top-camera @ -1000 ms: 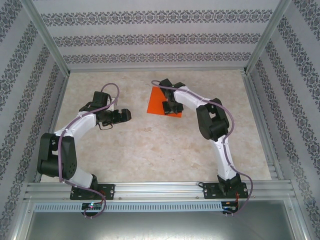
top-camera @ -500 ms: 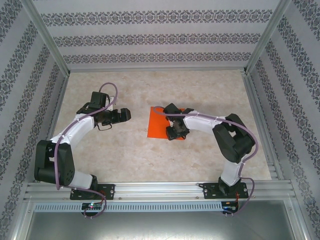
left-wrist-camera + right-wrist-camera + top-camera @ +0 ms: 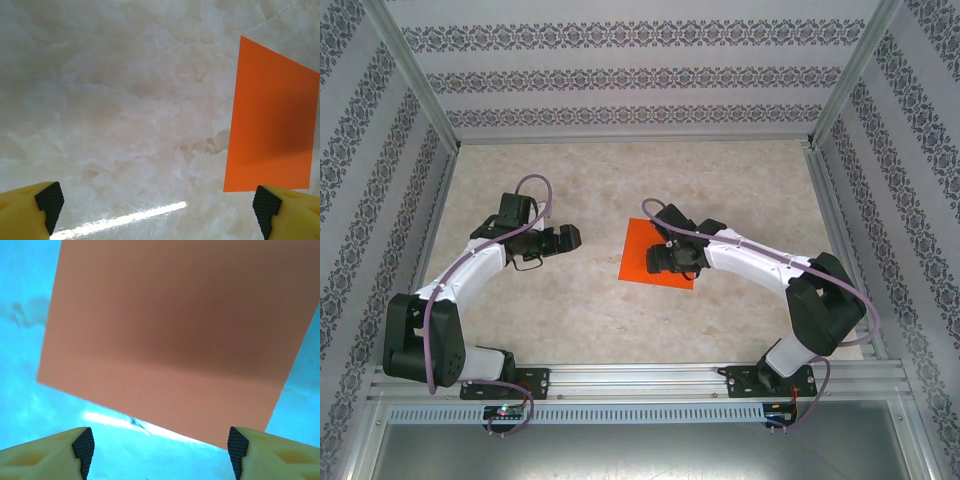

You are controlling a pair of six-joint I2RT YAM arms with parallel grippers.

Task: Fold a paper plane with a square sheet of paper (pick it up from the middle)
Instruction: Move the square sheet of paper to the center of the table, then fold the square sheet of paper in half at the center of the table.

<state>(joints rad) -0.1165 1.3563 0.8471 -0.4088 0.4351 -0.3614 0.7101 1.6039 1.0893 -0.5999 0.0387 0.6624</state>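
Your paper [image 3: 638, 252] lies flat at about the middle of the tabletop [image 3: 620, 330]. The right fingers [image 3: 84, 446] hang spread over its right part, pinching nothing. The left fingers [image 3: 50, 201] are spread wide, off the paper's left edge and apart from it.

1 square sheet of paper [image 3: 638, 256], orange-red. 1 counter [image 3: 590, 320] under it. 2 robot arms: left arm [image 3: 470, 265], right arm [image 3: 760, 265]. 2 pincers, 1 per arm: left pincer [image 3: 157, 207], right pincer [image 3: 160, 450]. Each pincer has 2 yellow fingers [image 3: 22, 210] w/ 1 black pad [image 3: 50, 204] apiece, so 4 fingers, 4 pads total. 2 purple cables [image 3: 536, 178], 1 along each arm.
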